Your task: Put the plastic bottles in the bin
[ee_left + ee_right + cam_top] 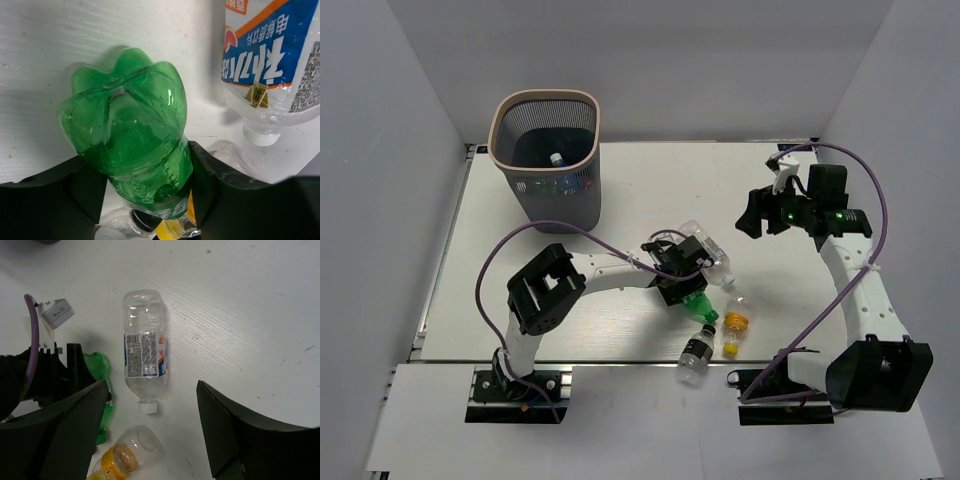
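a white table (650, 190) sits enclosed by pale walls (670, 60) on three sides.

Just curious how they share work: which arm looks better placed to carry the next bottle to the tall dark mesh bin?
Left, I'd say. The left gripper is closed around the green plastic bottle, nearer the dark mesh bin; the right gripper hangs open, empty and farther off.

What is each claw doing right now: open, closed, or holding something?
Left claw: closed on the green bottle.
Right claw: open, holding nothing.
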Tool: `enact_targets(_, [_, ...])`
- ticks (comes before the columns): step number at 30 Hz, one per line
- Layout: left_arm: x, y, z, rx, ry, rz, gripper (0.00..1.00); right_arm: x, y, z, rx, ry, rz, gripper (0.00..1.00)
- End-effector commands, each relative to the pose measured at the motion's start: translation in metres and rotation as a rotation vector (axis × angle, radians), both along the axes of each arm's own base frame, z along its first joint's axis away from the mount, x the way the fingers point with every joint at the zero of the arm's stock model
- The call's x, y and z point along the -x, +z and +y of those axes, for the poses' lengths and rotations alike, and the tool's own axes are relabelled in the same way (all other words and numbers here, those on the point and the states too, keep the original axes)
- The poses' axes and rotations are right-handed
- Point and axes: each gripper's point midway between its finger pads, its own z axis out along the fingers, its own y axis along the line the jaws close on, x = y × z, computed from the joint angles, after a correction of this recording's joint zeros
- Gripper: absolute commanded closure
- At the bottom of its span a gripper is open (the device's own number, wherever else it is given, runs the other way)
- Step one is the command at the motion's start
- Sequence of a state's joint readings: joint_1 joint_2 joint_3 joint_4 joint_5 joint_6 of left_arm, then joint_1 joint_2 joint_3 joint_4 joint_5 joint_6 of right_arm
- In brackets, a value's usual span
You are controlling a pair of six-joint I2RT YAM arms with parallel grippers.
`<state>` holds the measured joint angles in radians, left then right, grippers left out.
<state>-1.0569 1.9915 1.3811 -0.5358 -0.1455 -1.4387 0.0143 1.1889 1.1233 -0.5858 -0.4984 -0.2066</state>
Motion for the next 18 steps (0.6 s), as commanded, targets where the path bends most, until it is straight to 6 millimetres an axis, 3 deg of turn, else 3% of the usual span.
enact_targets(1, [-0.002, 0.003, 0.015, -0.042, 0.011, -0.025, 0.46, 0.012, -0.004, 0.015, -0.036, 0.134, 0.020, 0.21])
enact_targets(3, [-0.008, 0.019, 0.018, -0.041, -0.012, -0.083, 0.56, 0.018, -0.006, 0.023, -0.064, 0.197, 0.042, 0.20])
enact_targets(4, [-0.010, 0.026, 0.019, -0.042, -0.026, -0.109, 0.67, 0.020, -0.007, 0.025, -0.079, 0.215, 0.055, 0.18])
enact_targets(6, [-0.019, 0.048, 0.022, -0.059, -0.062, -0.189, 0.76, 0.023, -0.011, 0.029, -0.089, 0.250, 0.090, 0.10])
enact_targets(9, [-0.034, 0.097, 0.034, -0.042, -0.064, -0.316, 0.85, 0.028, -0.017, 0.033, -0.107, 0.285, 0.131, 0.10])
enact_targets(10, [-0.040, 0.116, 0.037, -0.047, -0.083, -0.376, 0.85, 0.027, -0.019, 0.032, -0.108, 0.285, 0.137, 0.10])
enact_targets(11, [-0.049, 0.151, 0.042, -0.029, -0.063, -0.467, 0.86, 0.027, -0.020, 0.032, -0.106, 0.286, 0.136, 0.10])
enact_targets(13, [-0.060, 0.185, 0.055, -0.063, -0.090, -0.572, 0.86, 0.026, -0.027, 0.032, -0.100, 0.283, 0.154, 0.10])
enact_targets(14, [-0.068, 0.223, 0.059, -0.039, -0.063, -0.659, 0.86, 0.026, -0.031, 0.032, -0.094, 0.280, 0.167, 0.10])
enact_targets(18, [-0.086, 0.306, 0.070, -0.070, -0.065, -0.873, 0.86, 0.025, -0.041, 0.033, -0.074, 0.276, 0.206, 0.10])
